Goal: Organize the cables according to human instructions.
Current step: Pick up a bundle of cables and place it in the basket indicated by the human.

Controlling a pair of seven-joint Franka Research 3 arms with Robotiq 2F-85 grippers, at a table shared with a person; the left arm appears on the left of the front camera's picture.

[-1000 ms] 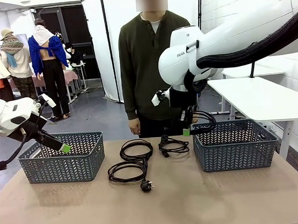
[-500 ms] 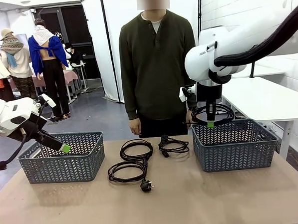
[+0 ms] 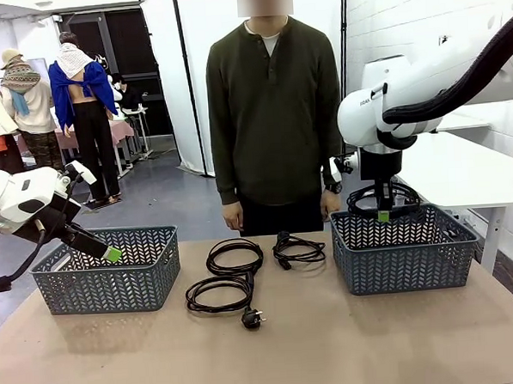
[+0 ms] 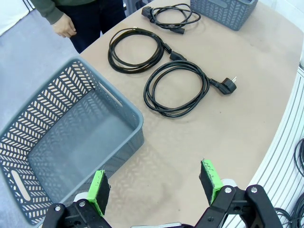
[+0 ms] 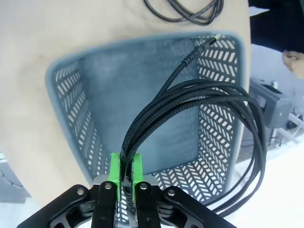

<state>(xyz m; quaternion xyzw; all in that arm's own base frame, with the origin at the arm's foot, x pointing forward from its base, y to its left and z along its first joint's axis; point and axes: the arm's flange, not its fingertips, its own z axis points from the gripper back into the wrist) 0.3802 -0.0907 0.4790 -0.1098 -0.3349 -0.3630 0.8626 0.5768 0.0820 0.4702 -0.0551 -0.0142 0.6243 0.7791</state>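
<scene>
Carrying step: the right pincer (image 5: 123, 172) hangs a coiled cable (image 5: 204, 118) over the right basket (image 3: 406, 253), so the step in hand looks like placing this bundle in that bin.
Next move: it calls for lowering until the loops sit inside the basket walls, then parting the pads; part of the loop hangs past the rim in the wrist view, so it may need centring first.
Held cable: thin, black, braided, several loops pinched together between the green pads, one free end with a small metal tip pointing toward a basket corner.
Right pincer: closed tight on the strands, above the basket's open top.
Other cables: three lie on the worktop (image 3: 333, 343) between the two baskets: one round coil (image 3: 235, 256) toward the far side, one coil with a plug (image 3: 220, 294) nearer, one smaller bundle (image 3: 299, 249) far and just left of the right basket.
Left pincer (image 4: 155, 183): jaws wide apart, holding nothing, hovering by the near rim of the left basket (image 3: 106, 273), which looks bare inside.
Person (image 3: 274, 114): stands at the far side, arms down, hands low at the worktop edge.
</scene>
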